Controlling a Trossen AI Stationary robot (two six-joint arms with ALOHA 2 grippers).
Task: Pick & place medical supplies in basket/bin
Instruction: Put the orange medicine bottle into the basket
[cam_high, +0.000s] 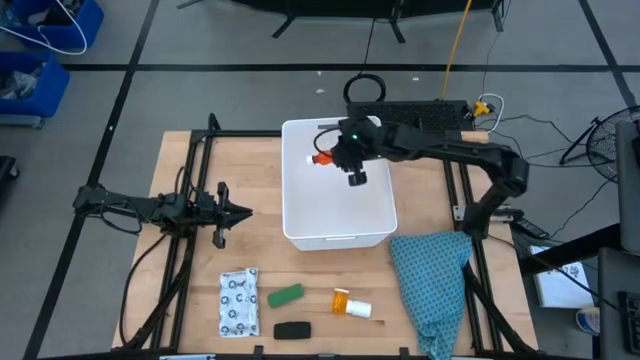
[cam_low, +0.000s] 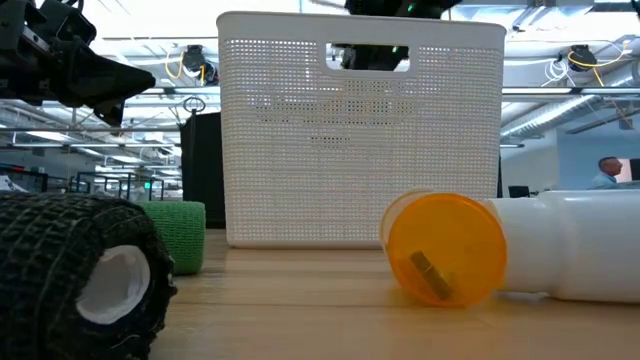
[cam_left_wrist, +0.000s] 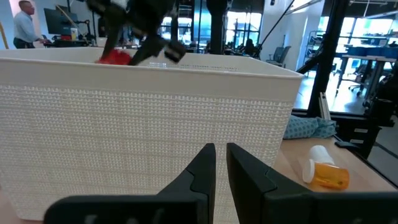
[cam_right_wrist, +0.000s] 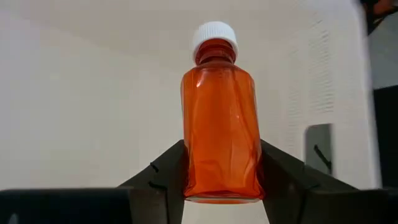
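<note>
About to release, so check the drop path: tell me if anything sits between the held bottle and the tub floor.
Nothing visible does. The right pincer holds the red bottle over the white tub, whose interior shows only bare white below it. The left pincer waits outside the tub.

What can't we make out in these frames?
- Bin inside: low and left wrist views show only its walls; in the high view the right arm covers part of the floor.
- Red bottle: low view, hidden behind the bin wall.
- White packet print: high view, too small.
- Black roll: low view, cut off by the edge.
- Left gripper fingers: left wrist view, bases cut off by the edge.
</note>
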